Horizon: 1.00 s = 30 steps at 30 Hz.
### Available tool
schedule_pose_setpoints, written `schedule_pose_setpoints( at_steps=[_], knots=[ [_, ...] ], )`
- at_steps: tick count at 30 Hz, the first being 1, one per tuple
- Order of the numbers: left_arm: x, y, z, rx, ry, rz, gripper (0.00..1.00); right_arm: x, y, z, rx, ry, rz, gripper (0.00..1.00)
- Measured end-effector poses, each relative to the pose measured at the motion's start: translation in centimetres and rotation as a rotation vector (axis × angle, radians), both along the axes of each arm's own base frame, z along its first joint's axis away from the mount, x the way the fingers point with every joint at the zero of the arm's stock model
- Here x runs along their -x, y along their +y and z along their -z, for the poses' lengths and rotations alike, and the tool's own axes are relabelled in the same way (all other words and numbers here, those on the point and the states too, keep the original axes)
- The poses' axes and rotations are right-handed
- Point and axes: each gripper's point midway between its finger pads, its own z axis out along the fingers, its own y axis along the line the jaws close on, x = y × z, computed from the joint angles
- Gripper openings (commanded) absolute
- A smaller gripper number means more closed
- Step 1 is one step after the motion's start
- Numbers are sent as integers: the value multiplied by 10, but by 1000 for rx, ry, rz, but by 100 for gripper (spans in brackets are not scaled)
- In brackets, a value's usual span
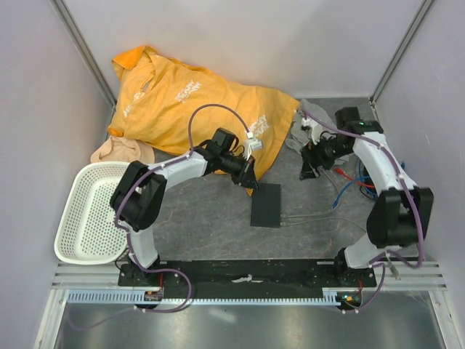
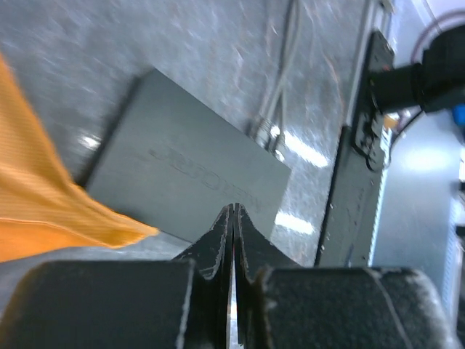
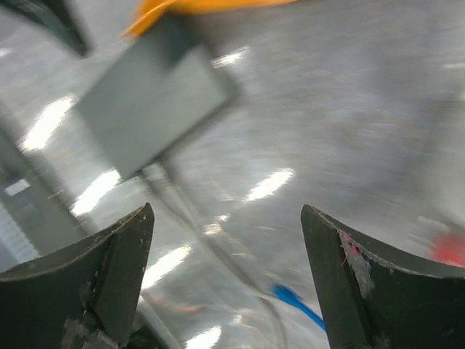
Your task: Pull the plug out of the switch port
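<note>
We see a grey mottled table (image 1: 203, 229) boxed in by pale, plain walls (image 1: 240, 36) on three sides, with slim metal posts (image 1: 81, 45) at the back corners. Light glints off it in white patches (image 3: 265, 185). A slotted rail (image 1: 240, 297) runs along its near edge.

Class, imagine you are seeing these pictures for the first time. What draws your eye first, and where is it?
The bright orange shirt sprawled at the far side of the table stands out first, then the white mesh basket at the left edge. Mid-table lies the flat black switch, with the left gripper shut near its far end and the right gripper open.
</note>
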Motion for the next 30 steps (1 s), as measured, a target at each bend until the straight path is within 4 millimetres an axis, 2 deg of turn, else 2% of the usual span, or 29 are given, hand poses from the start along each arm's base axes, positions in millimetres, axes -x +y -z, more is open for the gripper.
schedule_pose_setpoints(
  at_steps=[3, 6, 8, 10, 11, 12, 17, 20, 24, 30],
  knots=[
    [14, 3, 15, -2, 43, 28, 3, 23, 18, 42, -88, 237, -111, 93],
    [22, 4, 24, 4, 76, 59, 2, 40, 22, 85, -137, 439, -166, 88],
    [24, 3, 30, 2, 71, 76, 2, 49, 23, 100, -160, 509, -194, 84],
    [27, 3, 33, 0, 57, 94, 2, 54, 24, 103, -180, 534, -218, 81],
    [31, 2, 36, -7, 39, 109, 2, 56, 25, 103, -186, 540, -227, 73],
    [38, 1, 41, -16, 24, 133, 1, 58, 26, 103, -192, 545, -237, 71],
    [82, 9, 64, -69, 17, 223, 2, 68, 31, 112, -220, 602, -260, 69],
    [106, 22, 62, -79, -26, 274, 2, 81, 37, 122, -242, 681, -260, 69],
    [115, 22, 52, -78, -128, 316, 1, 91, 44, 123, -276, 760, -252, 69],
    [124, 16, 75, -164, -193, 348, 2, 95, 53, 123, -307, 825, -227, 68]
  ],
)
